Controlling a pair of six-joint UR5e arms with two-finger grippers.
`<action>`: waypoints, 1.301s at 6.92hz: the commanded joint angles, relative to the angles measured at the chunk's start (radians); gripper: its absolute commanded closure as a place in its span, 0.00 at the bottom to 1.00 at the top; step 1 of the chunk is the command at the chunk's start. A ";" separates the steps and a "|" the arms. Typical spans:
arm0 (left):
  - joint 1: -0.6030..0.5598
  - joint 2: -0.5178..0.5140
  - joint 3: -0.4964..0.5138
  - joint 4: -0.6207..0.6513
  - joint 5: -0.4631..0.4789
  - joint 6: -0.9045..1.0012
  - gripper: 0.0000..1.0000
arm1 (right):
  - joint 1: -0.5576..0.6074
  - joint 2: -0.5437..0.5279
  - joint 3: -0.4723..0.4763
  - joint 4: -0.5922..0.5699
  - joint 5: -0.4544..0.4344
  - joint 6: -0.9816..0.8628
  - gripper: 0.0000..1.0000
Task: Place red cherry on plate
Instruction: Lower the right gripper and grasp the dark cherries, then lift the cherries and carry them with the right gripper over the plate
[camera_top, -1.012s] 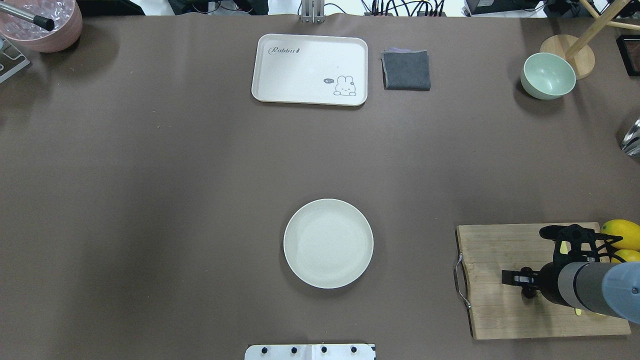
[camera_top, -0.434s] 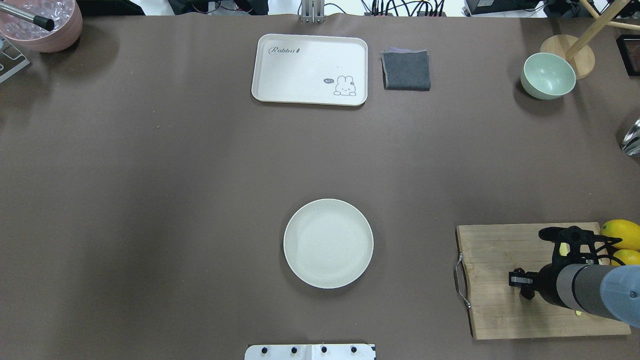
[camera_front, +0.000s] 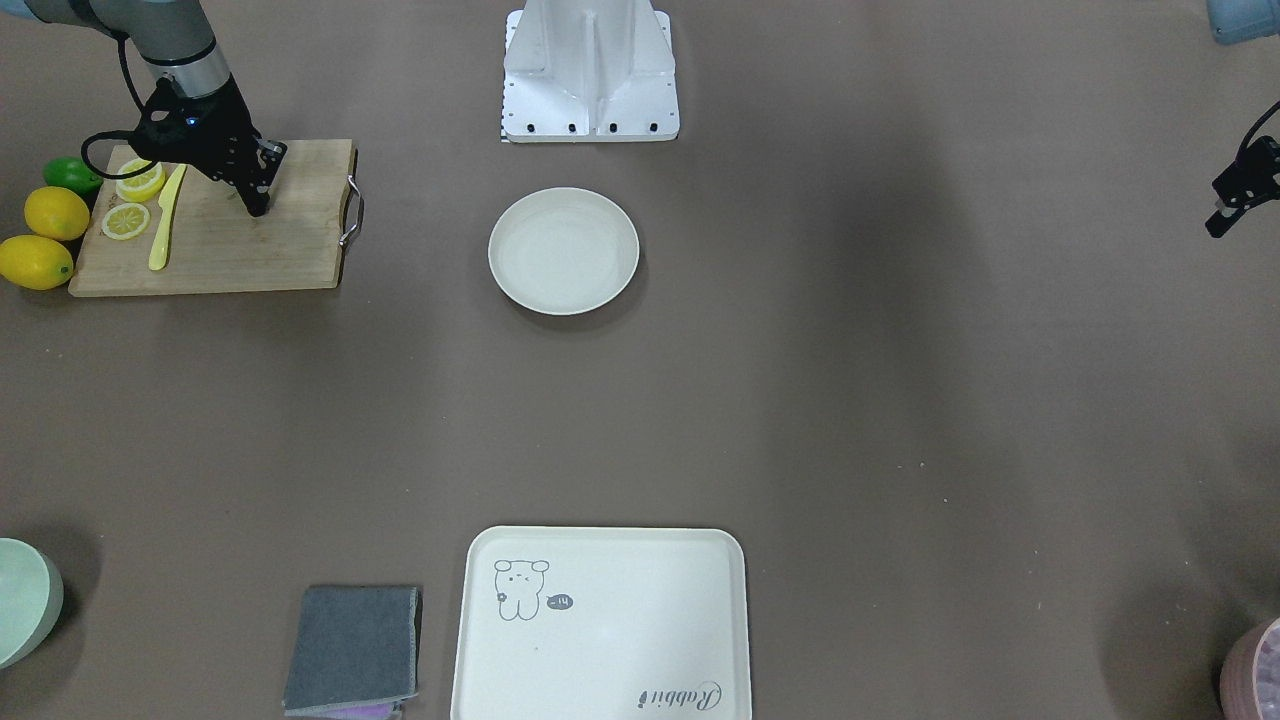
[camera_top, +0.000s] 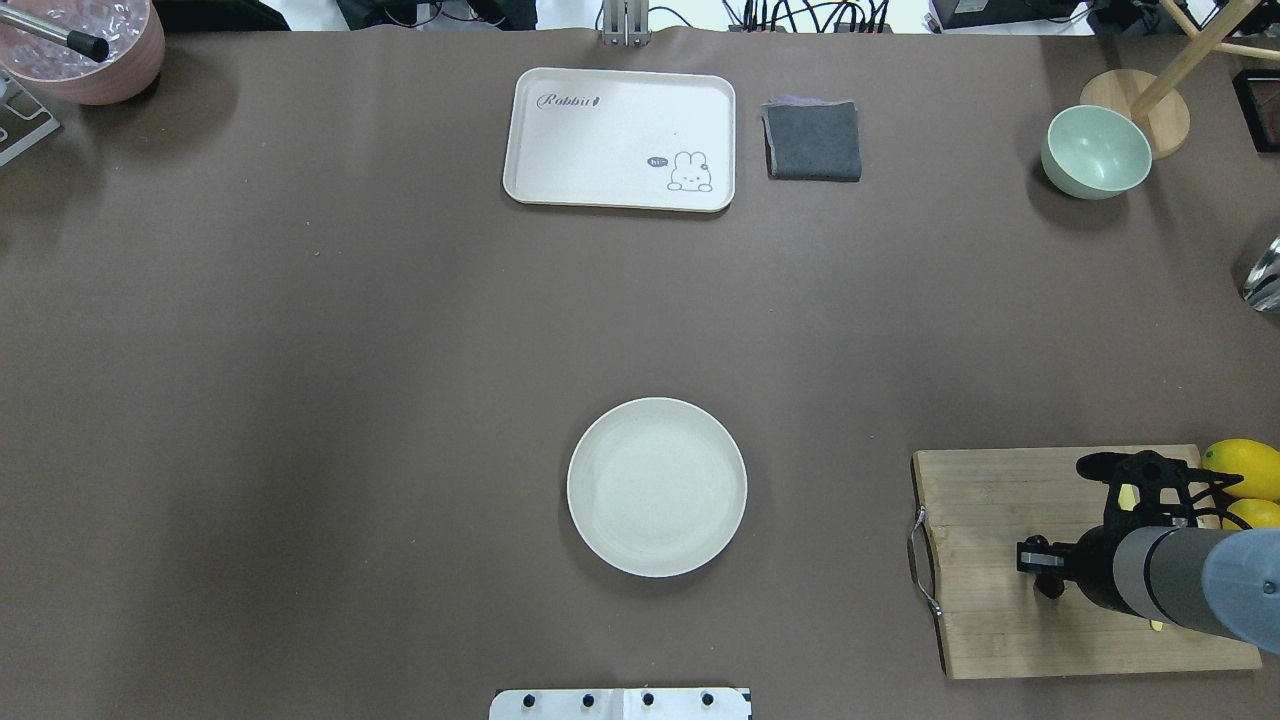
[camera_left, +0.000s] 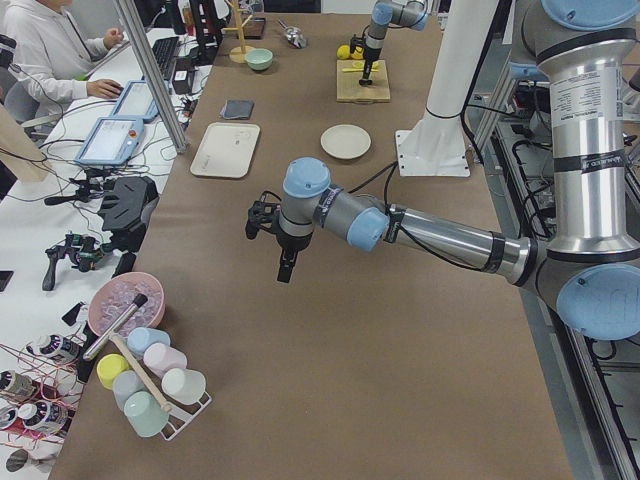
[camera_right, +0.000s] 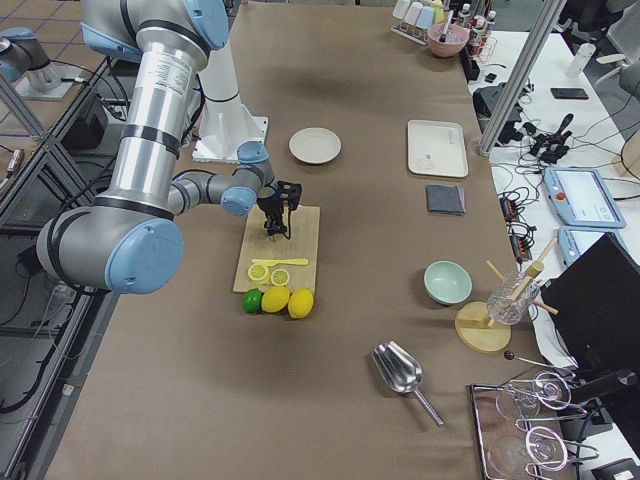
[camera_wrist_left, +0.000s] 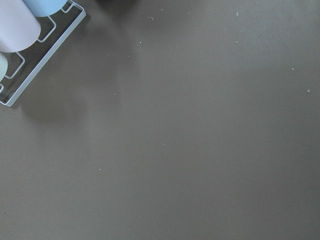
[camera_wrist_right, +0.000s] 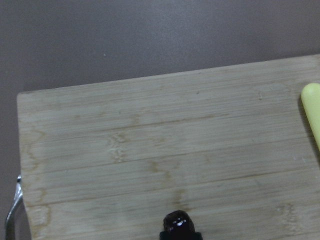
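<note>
**Right arm.** The right gripper (camera_front: 257, 208) points down at the wooden cutting board (camera_top: 990, 500), with its tip at or just above the wood, inward from the edge that carries the metal handle (camera_top: 920, 565). In the front view its fingers taper close together. In the wrist view a small, dark, glossy round body, taken to be the red cherry (camera_wrist_right: 177, 221), sits right at the gripper tip on the board. I cannot tell whether the fingers clamp it or only meet it.

**Board contents.** On the far side of the gripper from the handle lie a yellow knife (camera_front: 165, 215) and lemon slices (camera_front: 140, 180). Whole lemons (camera_top: 1240, 468) and a lime (camera_front: 70, 175) rest just off that outer edge.

**Target.** The plate (camera_top: 620, 450) stands alone at the tabletop centre, on the robot's side, with nothing in it. Bare brown tabletop runs between its rim and the board's handled edge, and more surrounds it on all other sides.

**Far edge.** The tray (camera_top: 620, 140), a folded grey cloth (camera_top: 812, 140) just beside it and a pale green bowl (camera_top: 1097, 150) line the operators' side, well apart from the plate.

**Left arm.** The left gripper (camera_left: 286, 270) hangs above open tabletop well away from the plate, towards a cup rack (camera_left: 150, 385). I cannot tell whether it is parted or closed.
</note>
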 joint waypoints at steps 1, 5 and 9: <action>0.000 0.000 0.000 0.000 0.000 0.000 0.02 | 0.065 -0.001 0.044 -0.013 0.081 -0.010 1.00; 0.002 0.001 0.002 0.000 0.000 0.000 0.02 | 0.376 0.231 0.276 -0.580 0.388 -0.185 1.00; 0.003 -0.049 0.058 0.000 -0.002 -0.002 0.02 | 0.461 0.950 0.123 -1.228 0.436 -0.276 1.00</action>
